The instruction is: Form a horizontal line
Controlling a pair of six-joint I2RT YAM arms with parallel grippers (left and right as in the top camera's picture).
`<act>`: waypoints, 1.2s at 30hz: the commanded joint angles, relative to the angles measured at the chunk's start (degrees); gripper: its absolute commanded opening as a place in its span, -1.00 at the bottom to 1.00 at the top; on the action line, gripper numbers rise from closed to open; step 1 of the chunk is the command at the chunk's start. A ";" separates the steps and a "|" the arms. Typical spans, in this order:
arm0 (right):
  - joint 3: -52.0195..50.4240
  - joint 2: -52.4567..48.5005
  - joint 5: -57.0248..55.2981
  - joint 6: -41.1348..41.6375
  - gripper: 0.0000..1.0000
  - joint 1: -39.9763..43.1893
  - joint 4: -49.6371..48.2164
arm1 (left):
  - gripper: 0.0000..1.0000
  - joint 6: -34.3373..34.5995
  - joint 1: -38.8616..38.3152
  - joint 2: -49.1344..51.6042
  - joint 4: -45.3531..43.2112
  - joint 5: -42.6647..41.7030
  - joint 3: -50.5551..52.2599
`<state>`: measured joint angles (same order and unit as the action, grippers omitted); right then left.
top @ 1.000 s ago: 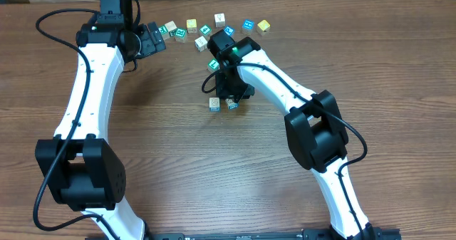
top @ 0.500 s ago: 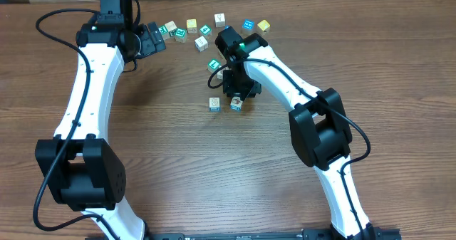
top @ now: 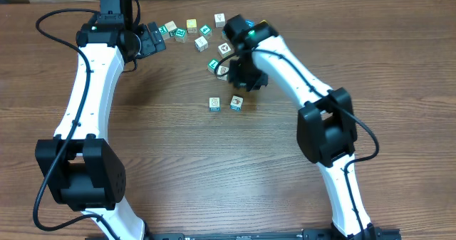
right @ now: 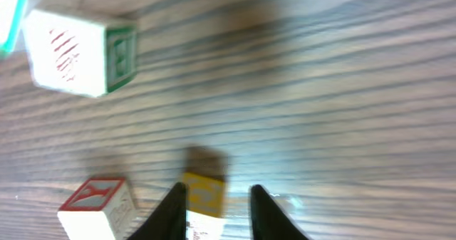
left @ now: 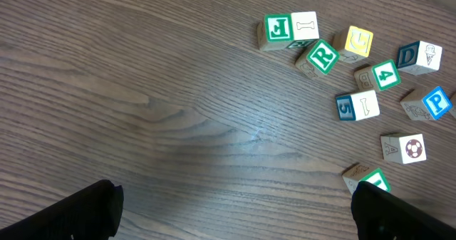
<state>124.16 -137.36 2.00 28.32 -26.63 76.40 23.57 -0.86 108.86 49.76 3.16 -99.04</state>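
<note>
The horizontal line (top: 236, 103) lies at the middle of the surface, well nearer than the loose pile. It counts two cubes: a left one (top: 214, 103) and a right one, side by side with a small gap between them.

The loose cubes (left: 323, 55) sit in a scatter along the far side. The left wrist view shows at least ten. Four are green-faced (J, R, 4 and one cut off at the frame's lower edge) and three are blue-faced (D, P, 5). One is a yellow G (left: 358, 40) and one bears a soccer ball (left: 412, 148).

The left end effector (top: 158, 39) hangs at the far left beside the scatter, its fingers spread wide with bare wood between them.

The right end effector (right: 214, 211) is at the near edge of the scatter, just beyond the two-cube row. Its fingers stand narrowly apart, empty, above a yellow-faced cube (right: 204, 191). A red-lettered cube (right: 96, 206) lies just left of it, and a white cube with a green side (right: 75, 51) lies farther off.
</note>
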 commanded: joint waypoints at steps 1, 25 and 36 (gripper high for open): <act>1.14 0.74 1.01 2.10 -0.86 3.82 2.45 | 1.00 -0.48 0.09 -0.35 -0.09 -0.20 -0.46; -6.10 0.74 3.91 4.50 -0.92 0.28 4.33 | 0.99 -0.48 0.09 -0.35 -0.09 -0.20 -0.46; -10.47 0.74 5.22 4.50 -0.93 0.11 -0.24 | 1.00 -0.48 0.09 -0.35 -0.09 -0.20 -0.46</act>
<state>114.30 -137.36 6.61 32.36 -26.61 76.95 23.57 -0.86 108.86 49.76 3.18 -99.04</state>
